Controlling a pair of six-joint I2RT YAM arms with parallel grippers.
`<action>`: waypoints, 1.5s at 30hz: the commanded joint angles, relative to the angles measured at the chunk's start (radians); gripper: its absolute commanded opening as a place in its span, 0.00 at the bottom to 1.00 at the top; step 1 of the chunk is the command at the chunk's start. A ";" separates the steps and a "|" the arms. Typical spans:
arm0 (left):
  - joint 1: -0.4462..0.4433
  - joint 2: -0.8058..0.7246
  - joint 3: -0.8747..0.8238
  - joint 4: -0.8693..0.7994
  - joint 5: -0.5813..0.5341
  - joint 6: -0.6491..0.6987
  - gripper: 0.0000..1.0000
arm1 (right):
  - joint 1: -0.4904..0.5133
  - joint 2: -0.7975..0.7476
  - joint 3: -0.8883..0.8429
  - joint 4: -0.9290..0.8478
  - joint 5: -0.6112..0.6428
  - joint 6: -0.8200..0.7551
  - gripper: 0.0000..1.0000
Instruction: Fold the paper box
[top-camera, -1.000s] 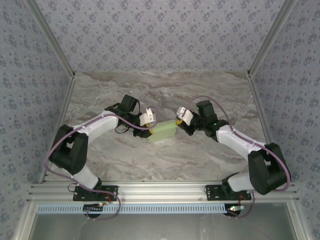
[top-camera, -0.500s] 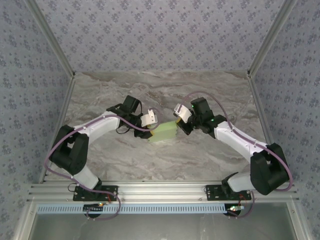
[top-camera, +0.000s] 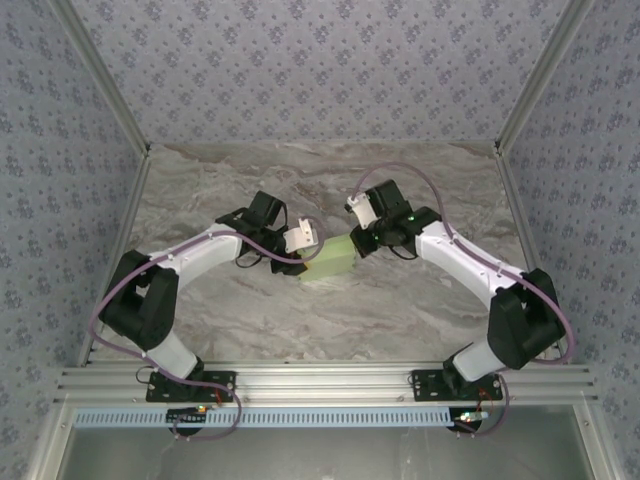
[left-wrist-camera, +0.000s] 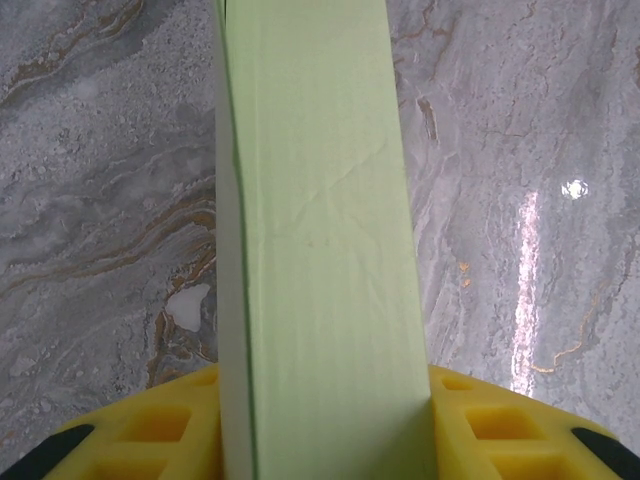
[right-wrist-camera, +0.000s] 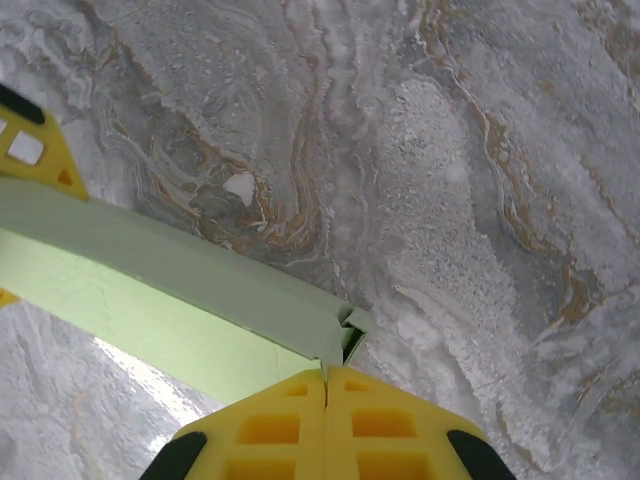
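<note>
Where the small, flat, pale lime-green card box (top-camera: 332, 263) sits over the middle of the grey marble table (top-camera: 400, 312), you see the left gripper (top-camera: 304, 251) clamping its left end. The right gripper (top-camera: 352, 241), pinched fully together, touches the opposite end.

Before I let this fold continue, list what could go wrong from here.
1. The pale lime-green card box is clamped across its thin body by the left gripper. A faint crease already shows, so it may crush.
2. The shut right gripper sits at the half-open end flap. It could slip off or buckle that corner.
</note>
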 joint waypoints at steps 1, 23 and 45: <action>-0.012 0.008 0.023 -0.016 -0.026 -0.013 0.37 | 0.012 0.025 0.048 -0.062 0.055 0.163 0.05; -0.017 0.008 0.030 -0.017 -0.056 -0.033 0.36 | 0.079 0.035 -0.033 0.008 0.260 0.275 0.04; -0.018 -0.014 0.040 -0.001 -0.061 -0.086 0.44 | 0.156 -0.048 -0.177 0.140 0.395 0.304 0.01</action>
